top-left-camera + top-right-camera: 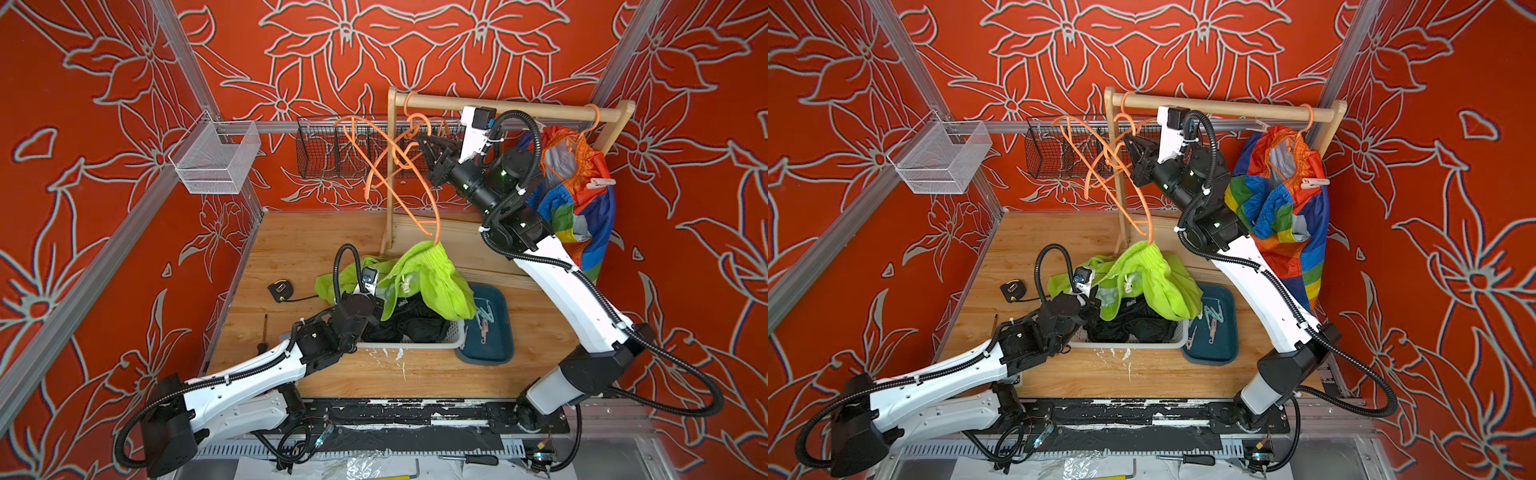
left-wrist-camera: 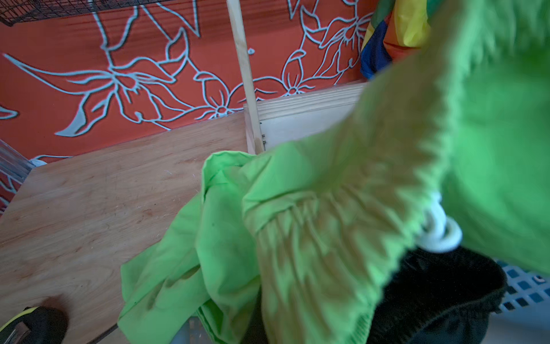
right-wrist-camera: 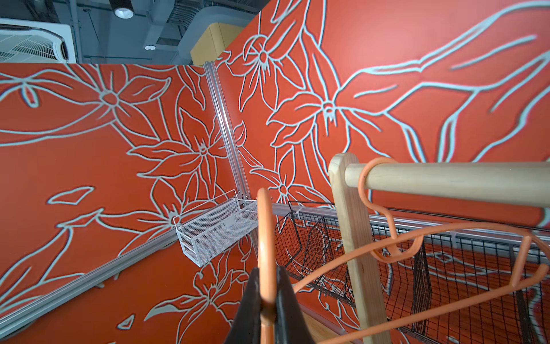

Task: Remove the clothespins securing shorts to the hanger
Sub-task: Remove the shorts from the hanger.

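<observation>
My right gripper is shut on the hook of an orange hanger, held up by the rack's left post. The hanger's low end meets the waistband of the lime green shorts, which drape over the black shorts in a white basket. My left gripper is buried in that green fabric; in the left wrist view the waistband runs out from its hidden jaws. The rainbow shorts hang at the rack's right end with a pink clothespin on them. Several loose clothespins lie in a teal tray.
A wooden rack rail spans the back, with another orange hanger on it. Behind it is a black wire basket. A white mesh basket, a tape measure and a screwdriver sit left.
</observation>
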Controlling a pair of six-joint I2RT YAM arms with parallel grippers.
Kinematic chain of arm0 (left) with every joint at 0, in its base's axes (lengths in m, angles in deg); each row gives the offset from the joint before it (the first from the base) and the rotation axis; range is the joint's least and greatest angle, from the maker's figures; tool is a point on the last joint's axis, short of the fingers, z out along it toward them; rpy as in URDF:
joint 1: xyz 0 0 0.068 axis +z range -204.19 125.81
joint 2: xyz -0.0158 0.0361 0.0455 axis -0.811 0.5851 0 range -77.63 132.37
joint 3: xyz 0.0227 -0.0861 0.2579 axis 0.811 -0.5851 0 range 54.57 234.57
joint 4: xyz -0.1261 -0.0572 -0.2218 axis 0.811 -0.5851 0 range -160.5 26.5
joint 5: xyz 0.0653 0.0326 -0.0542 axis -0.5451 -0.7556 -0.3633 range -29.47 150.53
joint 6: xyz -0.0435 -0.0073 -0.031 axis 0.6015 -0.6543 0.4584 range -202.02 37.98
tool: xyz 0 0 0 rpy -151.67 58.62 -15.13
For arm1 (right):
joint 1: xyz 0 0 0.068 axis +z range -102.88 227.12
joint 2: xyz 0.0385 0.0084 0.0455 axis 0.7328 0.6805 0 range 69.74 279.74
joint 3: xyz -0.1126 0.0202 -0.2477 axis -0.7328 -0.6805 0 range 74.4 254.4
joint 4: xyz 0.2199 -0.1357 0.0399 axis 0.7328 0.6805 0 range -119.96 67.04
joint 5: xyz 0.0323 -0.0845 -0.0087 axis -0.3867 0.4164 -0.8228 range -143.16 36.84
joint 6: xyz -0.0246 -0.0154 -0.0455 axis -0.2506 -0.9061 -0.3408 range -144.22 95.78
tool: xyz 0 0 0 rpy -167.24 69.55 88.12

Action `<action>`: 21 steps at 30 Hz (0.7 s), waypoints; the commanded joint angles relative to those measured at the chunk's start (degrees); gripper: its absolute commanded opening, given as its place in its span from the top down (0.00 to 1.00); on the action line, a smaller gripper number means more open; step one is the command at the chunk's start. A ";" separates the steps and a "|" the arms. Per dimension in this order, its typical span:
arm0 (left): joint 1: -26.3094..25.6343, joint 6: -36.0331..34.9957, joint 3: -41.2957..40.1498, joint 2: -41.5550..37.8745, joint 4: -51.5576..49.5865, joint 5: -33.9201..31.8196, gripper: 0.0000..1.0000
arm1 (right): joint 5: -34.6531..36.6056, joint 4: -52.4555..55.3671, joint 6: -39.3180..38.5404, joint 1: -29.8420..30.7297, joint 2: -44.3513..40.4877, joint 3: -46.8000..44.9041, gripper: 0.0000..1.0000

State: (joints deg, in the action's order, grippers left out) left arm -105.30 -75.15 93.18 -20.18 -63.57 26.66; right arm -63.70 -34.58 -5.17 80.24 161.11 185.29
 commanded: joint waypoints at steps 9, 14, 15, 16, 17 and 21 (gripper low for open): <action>3.48 -0.75 -0.47 -3.04 -1.46 -3.01 1.00 | -3.52 3.93 -2.51 -0.10 -0.53 8.20 1.00; 9.22 -0.26 1.41 -3.57 -4.25 -0.35 1.00 | -1.46 10.71 -7.36 -0.08 -7.61 3.25 1.00; 10.42 -0.03 1.83 -3.57 -4.77 0.23 1.00 | -0.44 12.24 -8.65 -0.11 -9.46 1.67 1.00; 11.32 -0.02 2.15 -3.60 -5.16 0.83 1.00 | 0.63 14.00 -9.90 -0.15 -11.39 0.26 1.00; 12.08 -0.10 2.57 -3.48 -5.53 1.21 1.00 | 1.63 15.59 -10.75 -0.21 -12.88 -0.79 1.00; 13.66 -0.28 4.22 -2.68 -6.59 0.63 0.38 | 4.15 20.63 -12.96 -1.28 -19.58 -6.94 1.00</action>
State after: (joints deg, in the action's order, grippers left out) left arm -92.63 -75.94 95.37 -22.84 -68.82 27.36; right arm -62.37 -17.78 -14.51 79.63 146.11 180.88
